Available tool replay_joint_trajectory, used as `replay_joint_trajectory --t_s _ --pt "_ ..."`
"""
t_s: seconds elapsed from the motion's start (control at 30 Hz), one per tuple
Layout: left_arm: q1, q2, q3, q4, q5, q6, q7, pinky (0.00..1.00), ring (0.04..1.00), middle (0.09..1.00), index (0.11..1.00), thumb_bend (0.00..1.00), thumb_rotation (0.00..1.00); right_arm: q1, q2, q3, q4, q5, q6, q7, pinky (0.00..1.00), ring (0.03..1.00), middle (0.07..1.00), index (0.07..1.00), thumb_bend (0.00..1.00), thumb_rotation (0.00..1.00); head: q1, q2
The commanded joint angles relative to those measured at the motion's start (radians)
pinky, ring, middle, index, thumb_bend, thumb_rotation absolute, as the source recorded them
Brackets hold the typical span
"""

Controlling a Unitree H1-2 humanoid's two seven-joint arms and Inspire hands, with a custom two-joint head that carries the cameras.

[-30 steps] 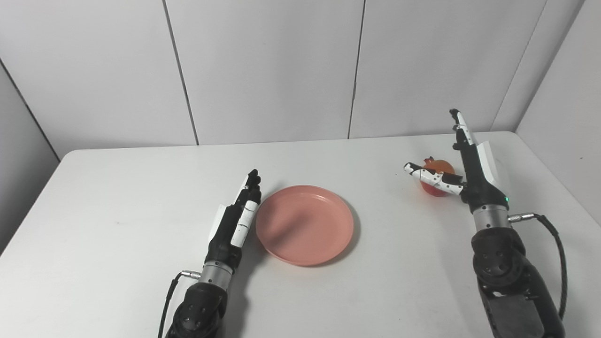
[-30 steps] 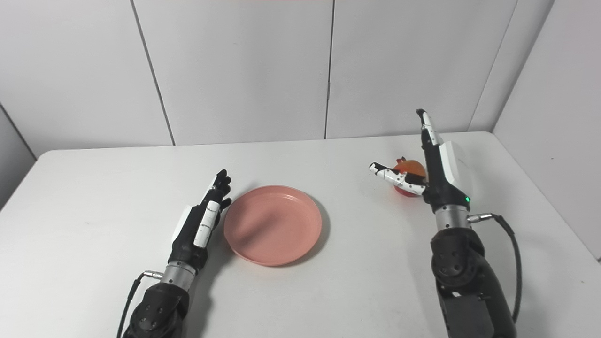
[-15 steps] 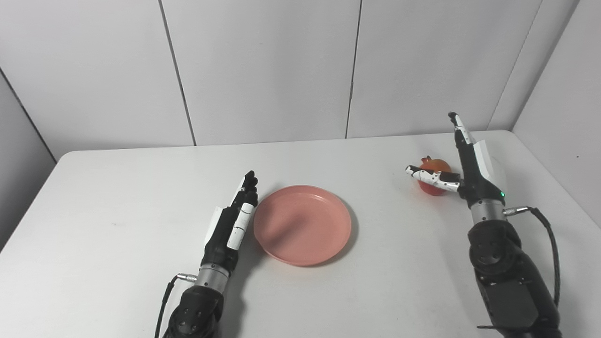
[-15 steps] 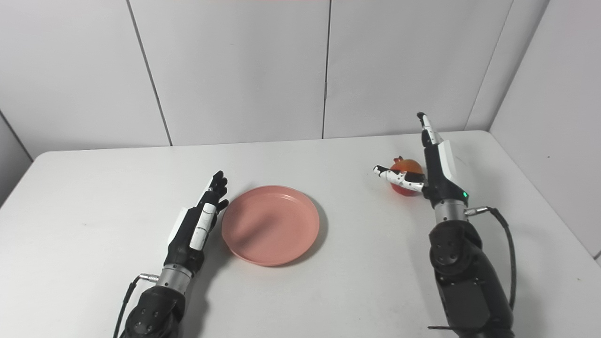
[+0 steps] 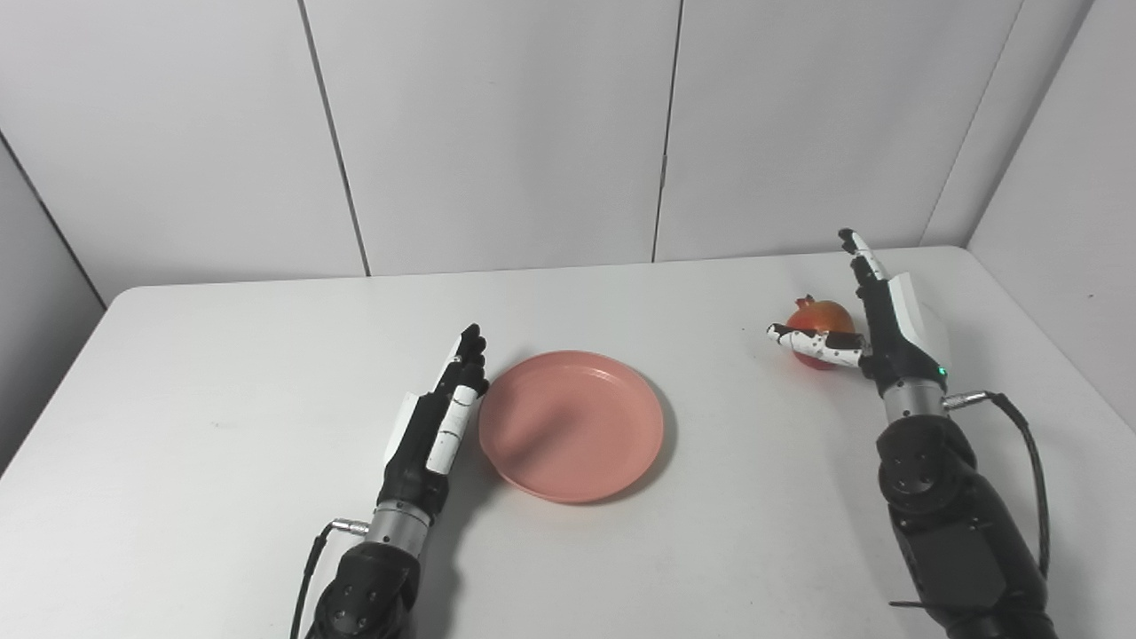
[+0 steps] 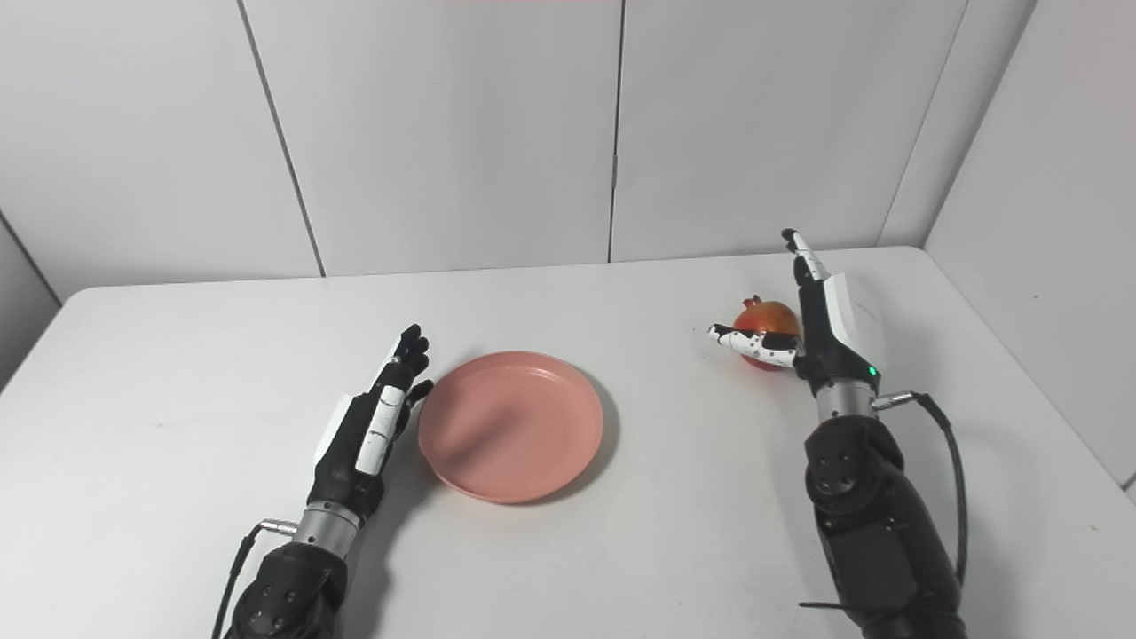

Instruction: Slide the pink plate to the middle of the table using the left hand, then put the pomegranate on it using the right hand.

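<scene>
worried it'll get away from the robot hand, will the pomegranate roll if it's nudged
Probably: the pomegranate looks round and sits on the bare smooth table, so a nudge could roll it. Its skin looks glossy, perhaps slippery. The open right robot hand brackets it, which should help.

Pink plate (image 5: 572,426): showing a flat salmon pink, no pattern, a darker shadow patch lying across its left inner side.

Pomegranate (image 5: 824,316): glowing red, shading to orange on top.

Left hand (image 5: 437,426): wearing black, with white panels along one finger and the back.

Right hand (image 5: 874,328): also black and white; thumb speckling white with small black marks; a small green light shining at the wrist.

Table (image 5: 222,399): reading plain white.

Wall panels (image 5: 497,133): showing pale grey with dark seams.

Arms: running black, with silver wrist collars and black cables.
</scene>
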Motion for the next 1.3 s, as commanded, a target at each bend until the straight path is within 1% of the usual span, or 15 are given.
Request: replay_joint_trajectory --t_s 0.0,0.23,0.33,0.53,0.6,0.8,1.03,1.07,1.17,1.27 --pt "-0.006 0.008 0.0 -0.025 -0.001 -0.012 -0.005 0.95 0.994 1.0 1.0 0.7 1.0 -0.058 -0.02 -0.001 -0.008 -0.001 0.021 -0.019 0.77 0.87 0.904 0.913 0.88 0.27 0.001 0.0" --pt "-0.007 0.01 0.001 -0.026 -0.011 -0.013 -0.012 0.94 0.992 1.0 1.0 0.69 1.0 -0.066 -0.012 -0.001 0.006 0.019 0.052 -0.016 0.75 0.855 0.894 0.894 0.84 0.22 0.0 0.005" --pt "-0.006 0.01 0.003 -0.031 -0.009 -0.002 -0.012 0.95 0.991 1.0 1.0 0.7 1.0 -0.07 -0.01 -0.005 0.024 0.038 0.051 -0.018 0.76 0.853 0.887 0.887 0.83 0.21 0.0 0.008" --pt "-0.005 0.009 0.005 -0.034 -0.009 -0.007 -0.016 0.95 0.991 1.0 1.0 0.69 1.0 -0.079 -0.014 0.001 0.077 0.061 0.041 -0.024 0.75 0.847 0.878 0.884 0.8 0.19 0.0 0.009" --pt "-0.003 0.01 0.004 -0.04 -0.004 -0.003 -0.014 0.95 0.991 1.0 1.0 0.69 1.0 -0.08 -0.014 0.002 0.088 0.064 0.044 -0.027 0.75 0.847 0.878 0.883 0.8 0.19 0.001 0.015" --pt "-0.003 0.009 0.008 -0.038 -0.016 -0.011 -0.024 0.95 0.989 1.0 1.0 0.69 1.0 -0.086 -0.019 0.009 0.131 0.069 0.033 -0.043 0.75 0.839 0.873 0.873 0.78 0.18 0.002 0.017" --pt "-0.001 0.011 0.009 -0.05 -0.02 0.008 -0.026 0.94 0.989 1.0 1.0 0.69 1.0 -0.088 -0.02 0.025 0.152 0.064 0.044 -0.051 0.73 0.823 0.859 0.857 0.75 0.16 0.003 0.022" --pt "-0.001 0.011 0.008 -0.051 -0.02 0.011 -0.026 0.94 0.989 1.0 1.0 0.69 1.0 -0.09 -0.02 0.028 0.161 0.063 0.039 -0.055 0.73 0.823 0.859 0.857 0.75 0.15 0.003 0.024" --pt "-0.001 0.012 0.009 -0.054 -0.027 0.016 -0.03 0.95 0.992 1.0 1.0 0.69 1.0 -0.094 -0.021 0.037 0.185 0.054 0.022 -0.081 0.7 0.793 0.831 0.829 0.71 0.11 0.005 0.026" --pt "-0.002 0.011 0.011 -0.055 -0.036 0.018 -0.033 0.95 0.994 1.0 1.0 0.68 1.0 -0.101 -0.021 0.049 0.221 0.041 -0.001 -0.128 0.68 0.772 0.807 0.803 0.69 0.08 0.006 0.029"
